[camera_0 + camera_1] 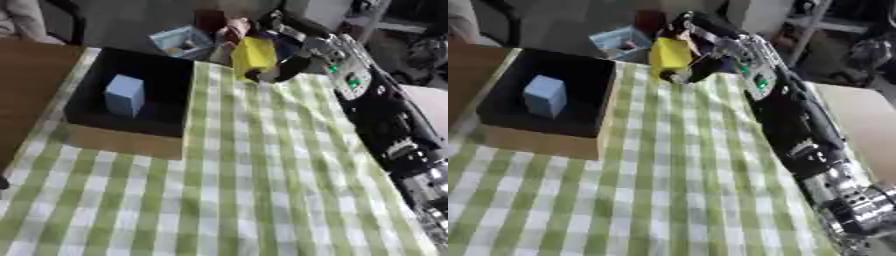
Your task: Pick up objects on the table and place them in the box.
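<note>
Yellow boxy object [252, 55], seemingly a carton, held in right hand [284, 60].

This looks like a lab or workshop room rather than a home. A table [35, 70] with a green checked cloth [254, 190] stands on a bare grey floor [131, 20], with metal shelving [833, 25] and a small blue bin [182, 42] behind.

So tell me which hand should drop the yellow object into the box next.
The right hand. It is already closed around the yellow object, raised at the far edge of the checked cloth, just right of the box. The left hand shows in neither view.
</note>
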### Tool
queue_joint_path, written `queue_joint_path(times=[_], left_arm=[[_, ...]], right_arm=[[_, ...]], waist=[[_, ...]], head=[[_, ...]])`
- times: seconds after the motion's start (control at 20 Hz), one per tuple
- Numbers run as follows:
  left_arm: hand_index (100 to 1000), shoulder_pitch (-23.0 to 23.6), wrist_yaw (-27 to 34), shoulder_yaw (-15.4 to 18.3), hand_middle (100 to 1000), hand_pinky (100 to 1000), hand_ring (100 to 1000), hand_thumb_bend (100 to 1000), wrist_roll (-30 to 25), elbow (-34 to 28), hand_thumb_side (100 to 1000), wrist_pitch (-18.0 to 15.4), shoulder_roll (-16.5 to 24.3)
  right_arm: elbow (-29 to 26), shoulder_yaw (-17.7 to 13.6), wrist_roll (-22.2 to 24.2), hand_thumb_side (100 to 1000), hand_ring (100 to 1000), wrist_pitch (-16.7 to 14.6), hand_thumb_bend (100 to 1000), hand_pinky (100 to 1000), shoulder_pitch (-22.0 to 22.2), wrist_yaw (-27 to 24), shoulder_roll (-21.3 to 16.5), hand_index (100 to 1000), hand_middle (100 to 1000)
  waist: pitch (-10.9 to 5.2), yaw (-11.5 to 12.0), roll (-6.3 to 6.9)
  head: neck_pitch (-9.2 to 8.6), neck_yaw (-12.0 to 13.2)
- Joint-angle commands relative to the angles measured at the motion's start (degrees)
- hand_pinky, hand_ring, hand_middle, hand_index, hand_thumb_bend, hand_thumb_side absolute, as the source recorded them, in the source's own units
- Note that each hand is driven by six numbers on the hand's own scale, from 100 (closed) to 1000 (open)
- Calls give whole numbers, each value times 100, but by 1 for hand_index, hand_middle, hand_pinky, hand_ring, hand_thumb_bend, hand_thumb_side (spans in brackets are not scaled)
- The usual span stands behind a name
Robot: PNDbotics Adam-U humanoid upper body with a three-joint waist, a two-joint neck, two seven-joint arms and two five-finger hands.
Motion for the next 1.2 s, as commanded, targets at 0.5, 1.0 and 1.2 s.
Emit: queue_joint_path(times=[0.5, 1.0, 1.2], left_arm=[[711, -105, 97, -43, 541, 620, 525, 100, -82, -113, 654, 31, 62], [709, -161, 85, -45, 538, 620, 523, 100, -127, -113, 662, 20, 9], [709, -170, 61, -35, 538, 620, 523, 100, -127, -113, 664, 34, -8]], right_arm=[[2, 160, -138, 100, 695, -139, 100, 784, -410, 244, 677, 678, 441], [22, 385, -54, 100, 717, -292, 100, 790, -345, 439, 1195, 818, 567], [80, 406, -54, 244, 766, -319, 100, 804, -276, 510, 1290, 869, 707]], waist=[[-147, 227, 25], [-67, 366, 16], [-40, 374, 10]], head=[[-23, -156], [-85, -237], [-101, -233]])
